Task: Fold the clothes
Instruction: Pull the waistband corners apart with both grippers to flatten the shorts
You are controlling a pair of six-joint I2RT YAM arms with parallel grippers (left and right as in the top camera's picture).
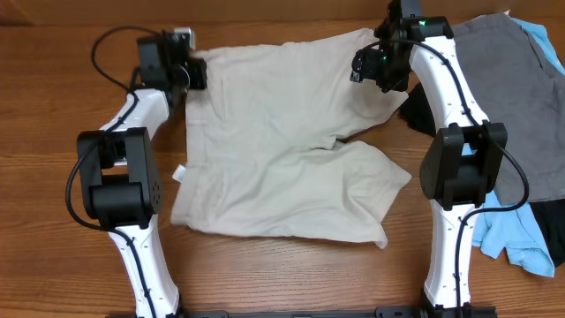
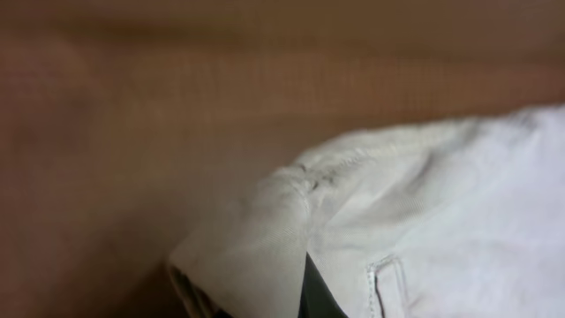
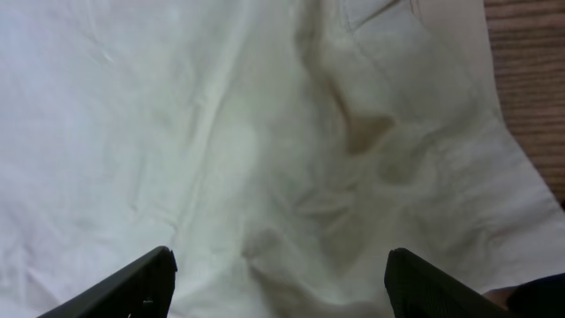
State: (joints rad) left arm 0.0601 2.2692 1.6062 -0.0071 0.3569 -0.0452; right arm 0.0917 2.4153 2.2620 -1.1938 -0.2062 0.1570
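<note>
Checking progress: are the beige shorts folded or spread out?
Spread out: the shorts lie open on the table, both legs showing separately.

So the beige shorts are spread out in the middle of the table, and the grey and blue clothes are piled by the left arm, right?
Not quite. The beige shorts are spread out in the middle, but the grey garment and light-blue garment are piled by the right arm, not the left. The overhead view shows it.
</note>
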